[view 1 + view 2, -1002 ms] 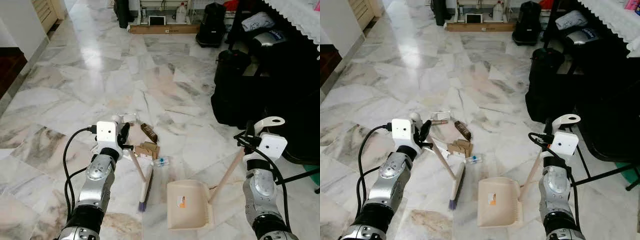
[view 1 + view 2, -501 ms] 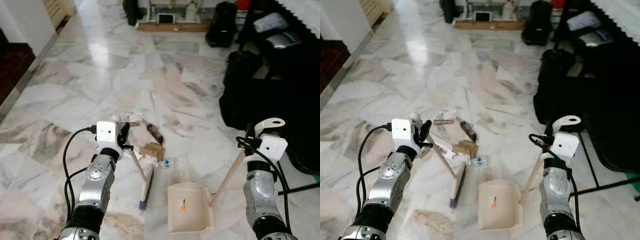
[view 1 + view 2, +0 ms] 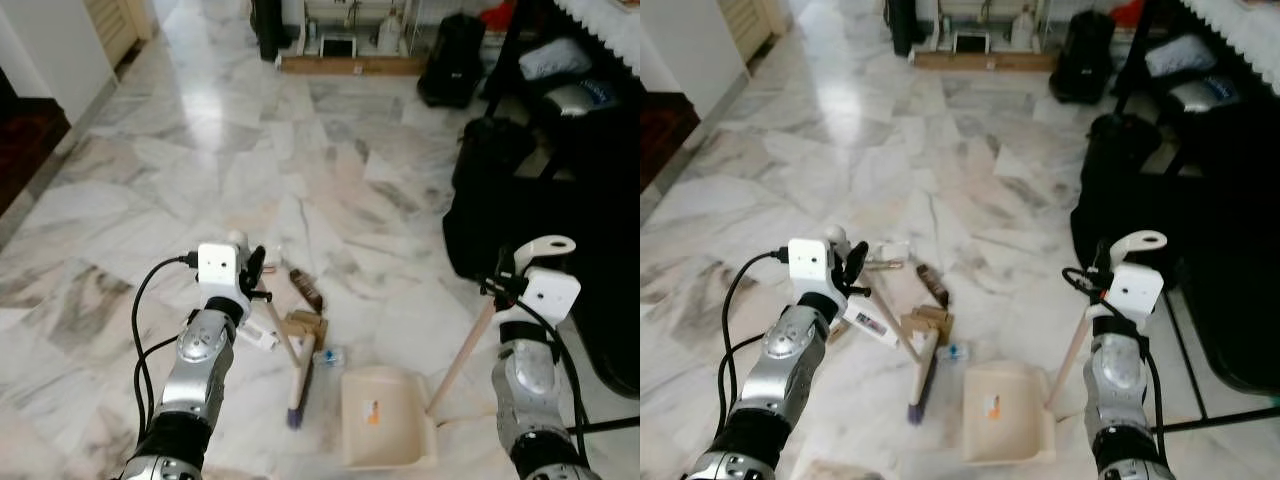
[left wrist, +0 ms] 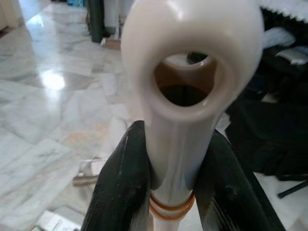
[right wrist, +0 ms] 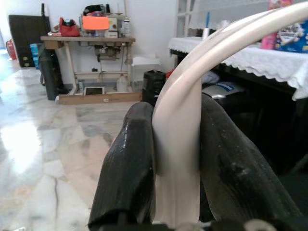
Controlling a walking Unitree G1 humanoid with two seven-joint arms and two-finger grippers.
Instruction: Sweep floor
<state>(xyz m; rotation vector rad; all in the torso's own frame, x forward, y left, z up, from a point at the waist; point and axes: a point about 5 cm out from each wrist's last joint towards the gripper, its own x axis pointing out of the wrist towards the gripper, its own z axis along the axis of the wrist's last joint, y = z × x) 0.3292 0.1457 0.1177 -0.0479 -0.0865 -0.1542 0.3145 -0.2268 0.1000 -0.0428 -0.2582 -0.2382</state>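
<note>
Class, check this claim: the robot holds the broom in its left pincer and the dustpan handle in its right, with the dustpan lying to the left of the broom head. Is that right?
Not quite. The left pincer does grip the broom and the right pincer the dustpan handle, but the left eye view shows the dustpan lying to the right of the broom head, not the left.

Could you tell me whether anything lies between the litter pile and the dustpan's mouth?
Nothing visible blocks it. The brown cardboard scraps and small clear plastic bottle lie just ahead of the cream plastic dustpan, with bare marble floor between. The wooden-handled broom's head rests beside them.
</note>
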